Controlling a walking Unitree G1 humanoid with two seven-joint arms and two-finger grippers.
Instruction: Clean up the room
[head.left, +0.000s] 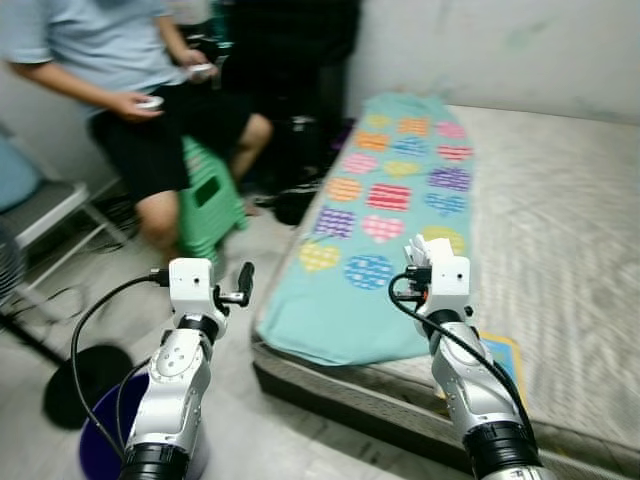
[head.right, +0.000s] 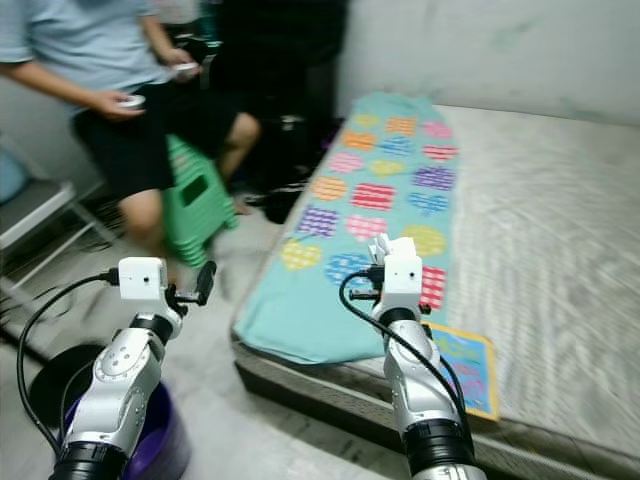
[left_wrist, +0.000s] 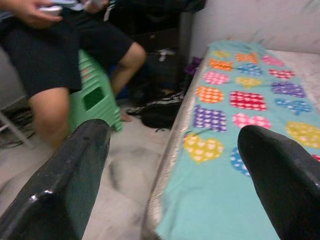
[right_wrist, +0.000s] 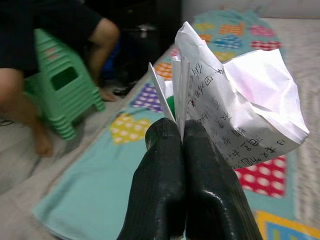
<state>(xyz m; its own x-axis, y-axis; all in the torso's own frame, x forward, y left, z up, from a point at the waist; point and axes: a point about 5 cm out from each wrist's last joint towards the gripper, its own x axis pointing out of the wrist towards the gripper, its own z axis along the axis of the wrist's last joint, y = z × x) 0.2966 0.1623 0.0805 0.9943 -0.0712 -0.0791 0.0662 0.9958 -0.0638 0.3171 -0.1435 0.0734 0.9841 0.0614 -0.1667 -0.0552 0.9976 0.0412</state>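
The cleanup looks under way rather than finished, judging by what the right gripper holds and the bin below.

At the far left, low down, a dark purple round plastic bin (head.right: 150, 450) stands on the pale tiled floor (head.left: 250, 430), under the left arm. The left gripper (left_wrist: 175, 165) hovers over the floor beside the bed's left edge, its two black fingers spread wide with nothing between them. Behind it a person in a grey-blue shirt and black shorts (head.left: 120, 90) sits on a green plastic stool (head.left: 208, 205) near the wall.

Further right, a teal blanket patterned with coloured hearts (head.left: 390, 200) lies along the left edge of the grey mattress (head.left: 560, 230), hanging over its near-left corner. The right gripper (right_wrist: 181, 132) is pinched tight on a crumpled white sheet of handwritten paper (right_wrist: 240, 110), held above the blanket's near end. What likely remains is dropping the paper in the bin. A flat blue-and-yellow printed card (head.right: 462, 365) lies at the mattress's near edge, perhaps next to be gathered.
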